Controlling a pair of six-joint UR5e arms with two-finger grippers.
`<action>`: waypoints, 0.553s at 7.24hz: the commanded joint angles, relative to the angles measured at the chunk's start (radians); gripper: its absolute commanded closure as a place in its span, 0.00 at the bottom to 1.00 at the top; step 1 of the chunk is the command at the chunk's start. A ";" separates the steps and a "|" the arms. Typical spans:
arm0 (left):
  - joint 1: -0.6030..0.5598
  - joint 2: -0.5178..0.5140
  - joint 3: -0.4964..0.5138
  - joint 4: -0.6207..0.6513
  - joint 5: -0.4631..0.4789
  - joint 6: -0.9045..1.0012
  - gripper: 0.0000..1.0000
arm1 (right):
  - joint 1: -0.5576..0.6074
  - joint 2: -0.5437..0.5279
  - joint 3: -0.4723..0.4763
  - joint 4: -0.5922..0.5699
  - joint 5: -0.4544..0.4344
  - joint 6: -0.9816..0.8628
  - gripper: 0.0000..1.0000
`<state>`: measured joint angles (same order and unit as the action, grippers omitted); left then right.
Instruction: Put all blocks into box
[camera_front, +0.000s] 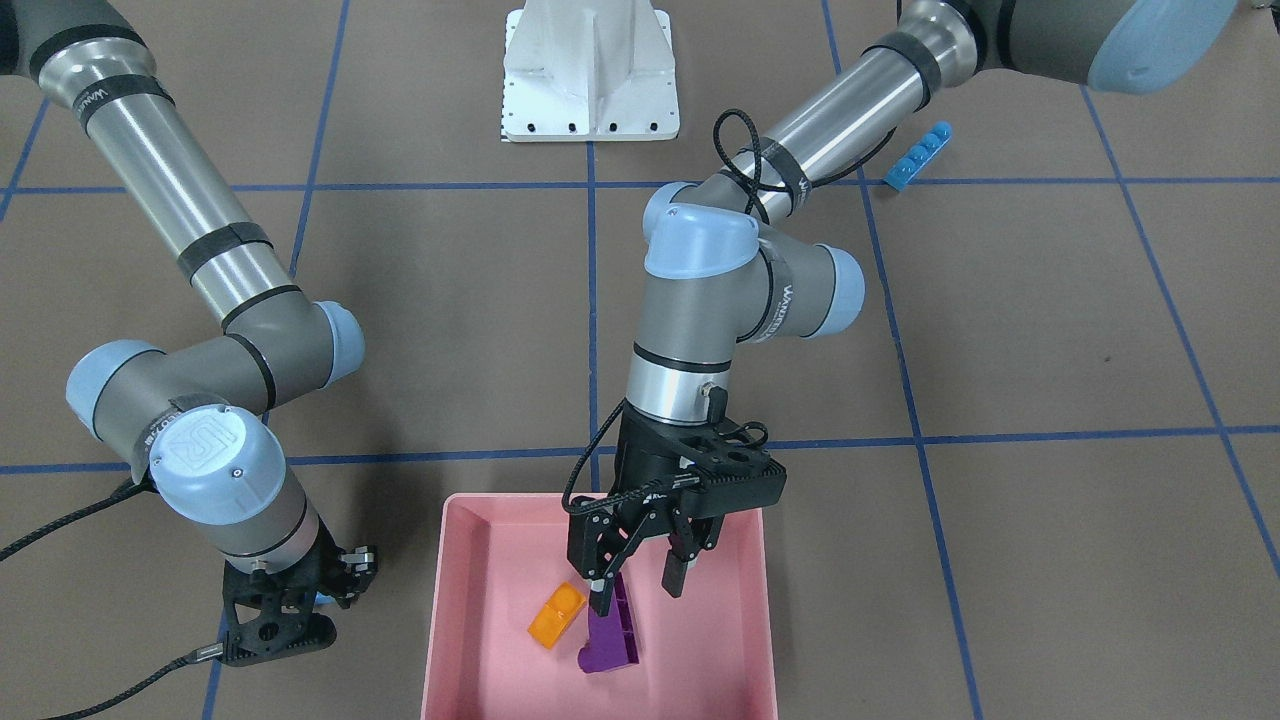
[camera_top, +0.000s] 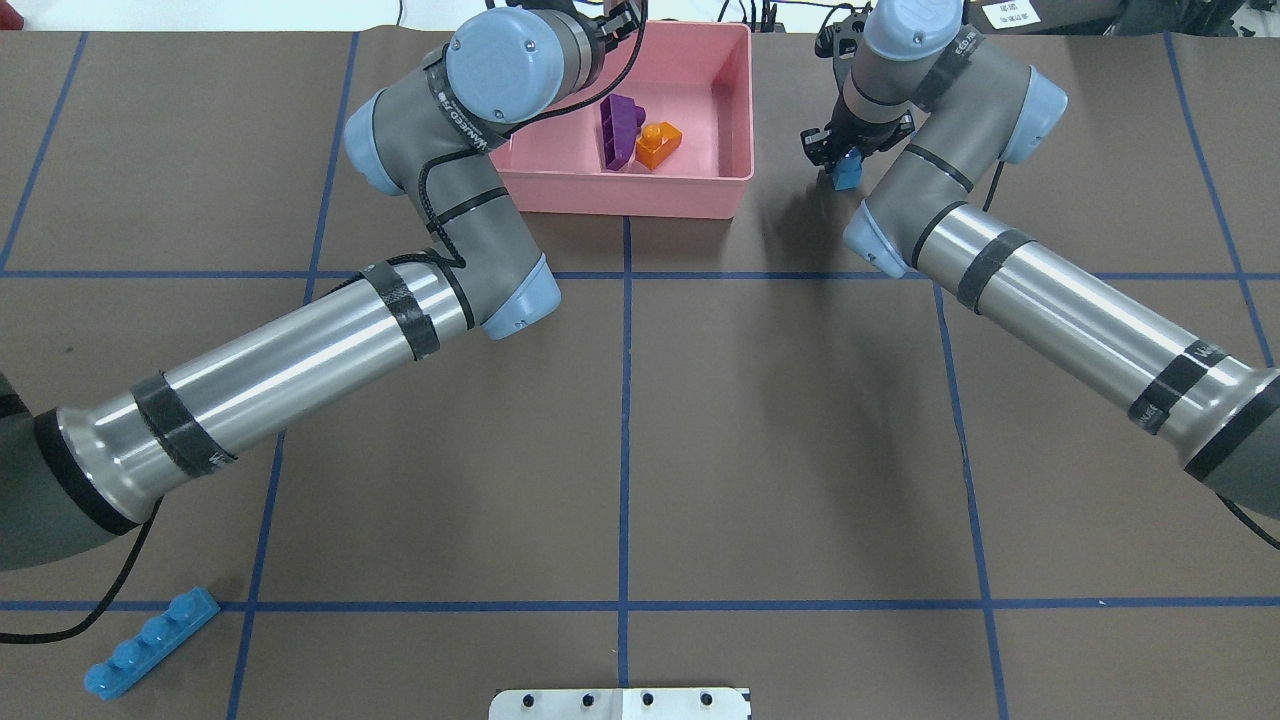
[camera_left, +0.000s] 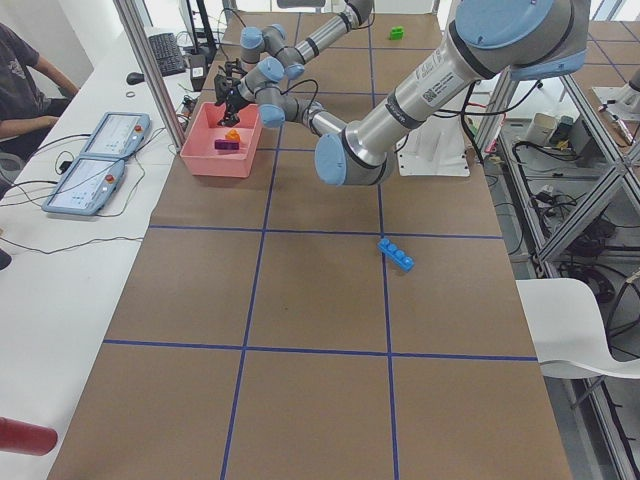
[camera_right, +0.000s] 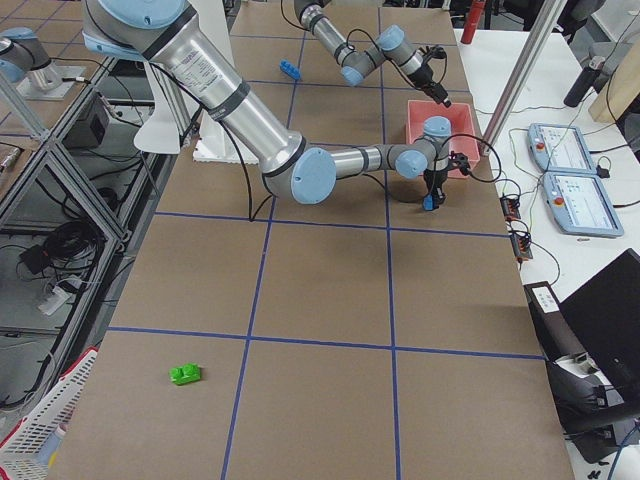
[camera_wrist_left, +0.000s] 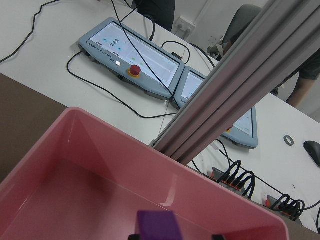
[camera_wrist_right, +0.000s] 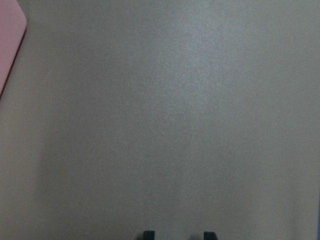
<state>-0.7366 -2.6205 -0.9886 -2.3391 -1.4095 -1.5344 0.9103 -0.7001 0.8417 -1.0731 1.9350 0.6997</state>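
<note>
The pink box (camera_front: 440, 610) holds the purple sloped block (camera_front: 612, 640) and the orange block (camera_front: 557, 615). My left gripper (camera_front: 637, 590) hangs open just above the purple block, which shows between its fingertips in the left wrist view (camera_wrist_left: 157, 225). My right gripper (camera_top: 845, 162) is low at the table to the right of the box (camera_top: 620, 195), its fingers set narrowly around the small blue block (camera_top: 848, 178). The long blue block (camera_top: 150, 640) lies near the robot's base on the left. The green block (camera_right: 185, 375) lies far off on the robot's right end of the table.
The white metal base (camera_front: 590, 70) stands at the robot's side of the table. Control pendants (camera_wrist_left: 135, 65) and a metal post (camera_wrist_left: 235, 85) stand just beyond the box. A person (camera_left: 25, 75) sits by the table's far side.
</note>
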 joint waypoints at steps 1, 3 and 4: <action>-0.010 -0.001 -0.031 0.000 -0.026 -0.003 0.00 | 0.039 0.002 0.035 -0.011 0.062 -0.008 1.00; -0.030 0.005 -0.050 0.024 -0.083 0.011 0.00 | 0.070 0.004 0.130 -0.079 0.094 -0.008 1.00; -0.084 0.037 -0.120 0.134 -0.249 0.051 0.00 | 0.090 0.007 0.167 -0.077 0.119 0.000 1.00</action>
<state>-0.7730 -2.6096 -1.0497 -2.2969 -1.5119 -1.5183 0.9758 -0.6965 0.9572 -1.1386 2.0276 0.6929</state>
